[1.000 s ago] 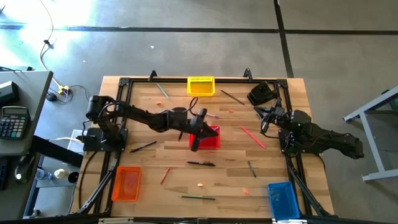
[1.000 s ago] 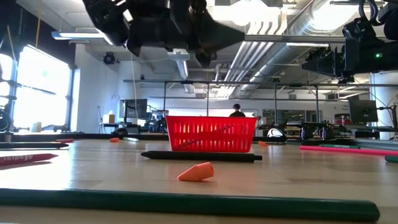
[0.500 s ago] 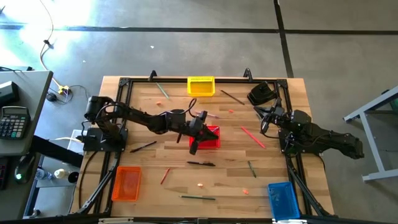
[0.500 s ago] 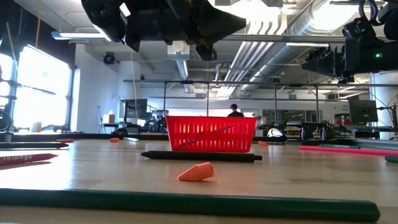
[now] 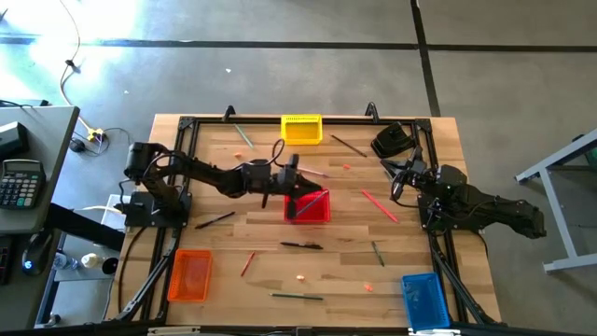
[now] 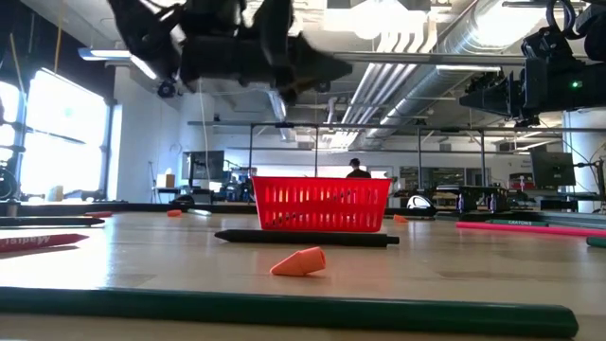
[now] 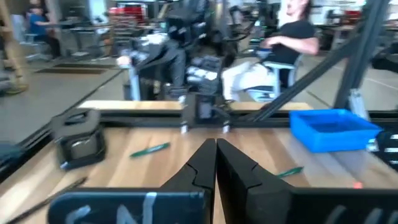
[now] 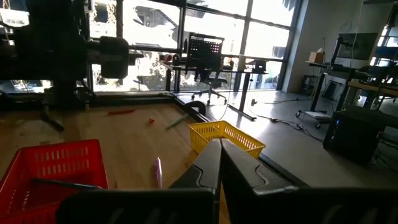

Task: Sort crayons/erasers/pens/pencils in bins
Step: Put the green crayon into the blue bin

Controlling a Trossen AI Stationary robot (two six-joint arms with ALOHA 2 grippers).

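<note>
My left gripper [image 5: 300, 179] is shut and empty. It hangs above the table just beyond the far left corner of the red bin [image 5: 309, 206], its fingers [image 7: 205, 165] level and pointing toward the table's right. It shows at the top of the low view [image 6: 317, 68]. The red bin holds a dark stick [image 5: 310, 204] lying slantwise; the stick also shows in the right wrist view [image 8: 62, 183]. My right gripper [image 5: 396, 183] waits shut at the table's right side. A black pen [image 5: 300, 245] lies on the table near the red bin.
A yellow bin [image 5: 301, 128] stands at the far edge, an orange bin [image 5: 190, 274] near left and a blue bin [image 5: 424, 299] near right. Pencils lie scattered: pink [image 5: 380, 205], green [image 5: 297, 296], red [image 5: 247, 264]. An orange eraser [image 6: 299, 261] lies mid-table. A second pen [image 5: 215, 220] lies at the left.
My left gripper has drawn back from over the red bin toward the table's far and left edges, and has tipped up toward level. The red bin and the stick in it have stayed where they were and now show mostly uncovered from above.
</note>
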